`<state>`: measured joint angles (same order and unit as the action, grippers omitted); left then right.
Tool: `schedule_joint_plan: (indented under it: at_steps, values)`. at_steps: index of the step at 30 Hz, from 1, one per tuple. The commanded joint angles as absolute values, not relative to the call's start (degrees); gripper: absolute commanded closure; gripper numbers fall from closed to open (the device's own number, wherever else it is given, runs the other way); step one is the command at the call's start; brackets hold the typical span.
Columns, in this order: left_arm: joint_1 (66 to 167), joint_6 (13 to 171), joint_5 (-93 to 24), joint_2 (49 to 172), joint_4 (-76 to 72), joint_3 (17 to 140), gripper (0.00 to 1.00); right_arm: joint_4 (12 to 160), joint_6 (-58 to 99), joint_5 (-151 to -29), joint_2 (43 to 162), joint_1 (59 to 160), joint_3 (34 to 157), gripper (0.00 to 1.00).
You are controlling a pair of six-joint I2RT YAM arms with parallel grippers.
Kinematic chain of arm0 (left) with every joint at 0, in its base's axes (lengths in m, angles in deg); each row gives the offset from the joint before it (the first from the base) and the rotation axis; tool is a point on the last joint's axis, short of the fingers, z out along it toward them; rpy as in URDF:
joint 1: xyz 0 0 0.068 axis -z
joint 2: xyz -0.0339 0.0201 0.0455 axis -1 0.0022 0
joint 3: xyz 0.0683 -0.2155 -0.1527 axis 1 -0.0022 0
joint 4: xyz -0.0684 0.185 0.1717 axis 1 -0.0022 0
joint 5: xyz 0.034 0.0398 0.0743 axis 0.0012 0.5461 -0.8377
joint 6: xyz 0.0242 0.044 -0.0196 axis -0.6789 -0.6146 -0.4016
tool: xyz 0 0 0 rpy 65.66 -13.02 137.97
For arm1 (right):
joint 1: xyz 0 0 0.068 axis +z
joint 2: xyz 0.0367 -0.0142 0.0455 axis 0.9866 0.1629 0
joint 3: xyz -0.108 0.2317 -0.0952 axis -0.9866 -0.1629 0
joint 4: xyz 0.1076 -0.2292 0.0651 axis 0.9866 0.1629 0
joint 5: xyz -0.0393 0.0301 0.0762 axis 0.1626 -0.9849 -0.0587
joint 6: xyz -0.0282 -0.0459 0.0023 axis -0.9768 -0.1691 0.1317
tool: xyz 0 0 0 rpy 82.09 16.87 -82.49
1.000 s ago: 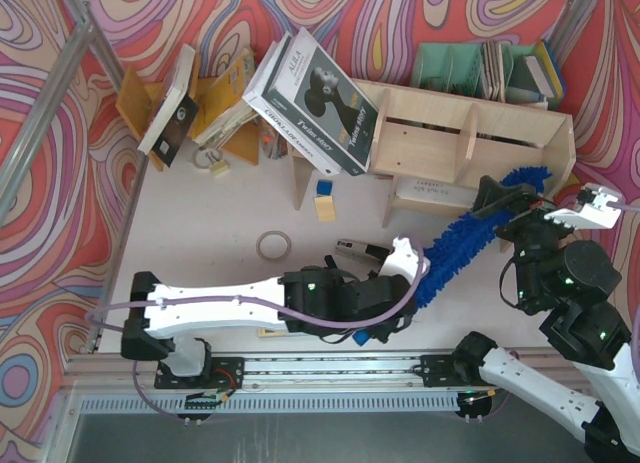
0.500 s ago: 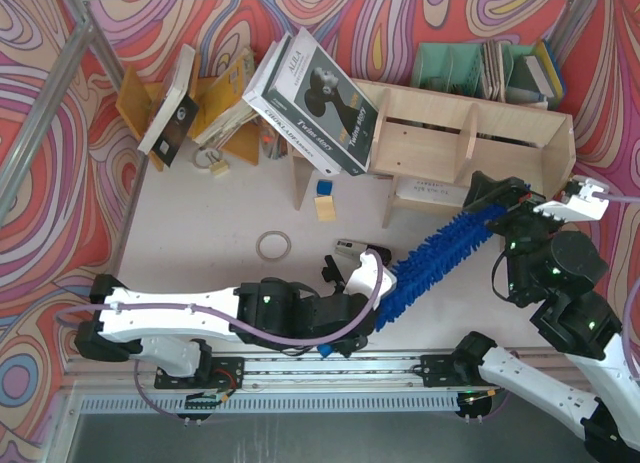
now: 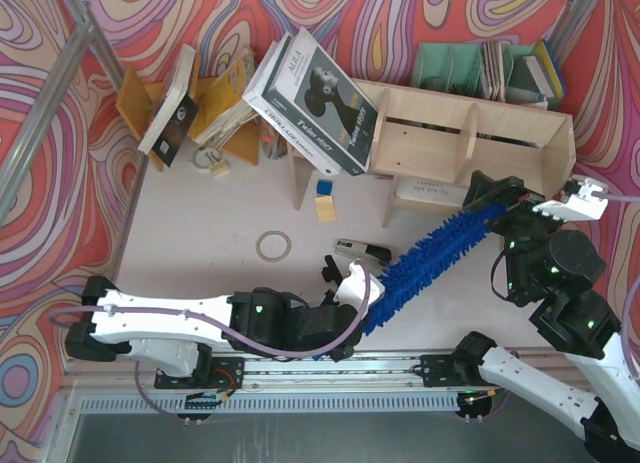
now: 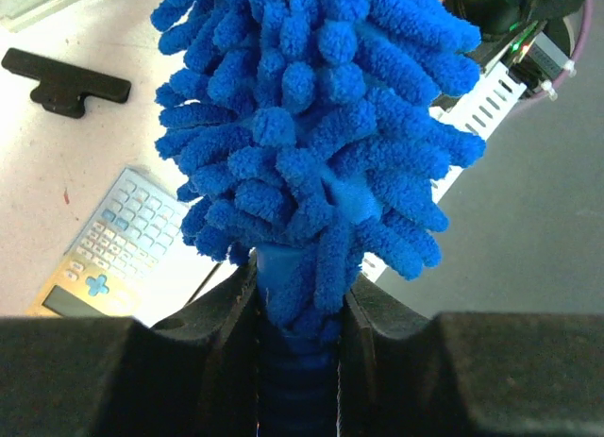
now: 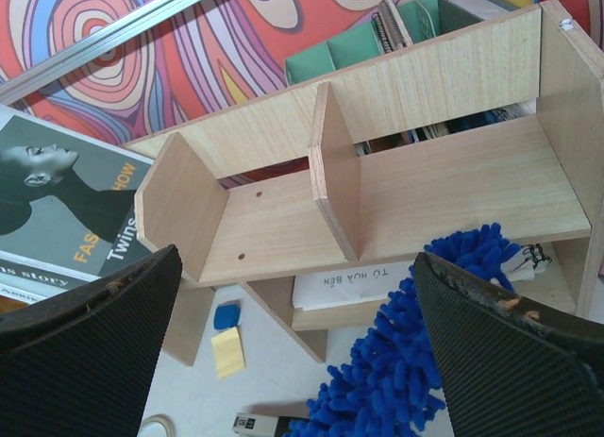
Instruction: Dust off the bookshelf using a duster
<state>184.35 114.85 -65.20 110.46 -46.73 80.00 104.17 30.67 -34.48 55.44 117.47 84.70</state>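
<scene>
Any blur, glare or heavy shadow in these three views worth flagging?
Top view: even light, soft shadows, no glare, bookshelf sharp. Left wrist view: the duster crowds the frame, crisp, above the left gripper's nearly black fingers. Right wrist view: bookshelf sharp, the right gripper's fingers dark and slightly soft at the bottom corners.

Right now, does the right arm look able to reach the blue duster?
Probably yes. The duster has its fluffy end lying just ahead of the right tool, whose jaws stand wide open, with nothing between them. The left tool is shut on its other end, though.
</scene>
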Motion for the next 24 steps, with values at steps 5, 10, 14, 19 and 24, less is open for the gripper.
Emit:
schedule_joint_plan:
  at_steps: [5,10,14,19,24]
  values:
    - [181.6,111.2,-63.6,115.8,-39.8,80.9,1.0,104.1,32.0,-33.5,55.8,117.6,84.0,0.01]
    - [180.1,110.7,-61.6,116.7,-38.2,80.4,1.0,101.3,29.3,-35.3,54.2,117.5,80.4,0.01]
    - [179.2,110.5,-63.7,116.0,-36.5,79.5,1.0,94.3,23.7,-38.7,51.3,117.5,74.6,0.01]
    - [177.4,110.6,-64.0,115.6,-34.6,78.7,1.0,88.8,18.3,-42.0,48.2,117.5,69.0,0.01]
    - [176.0,111.8,-65.4,116.1,-34.4,78.0,1.0,86.3,15.9,-42.1,46.6,117.5,66.0,0.01]
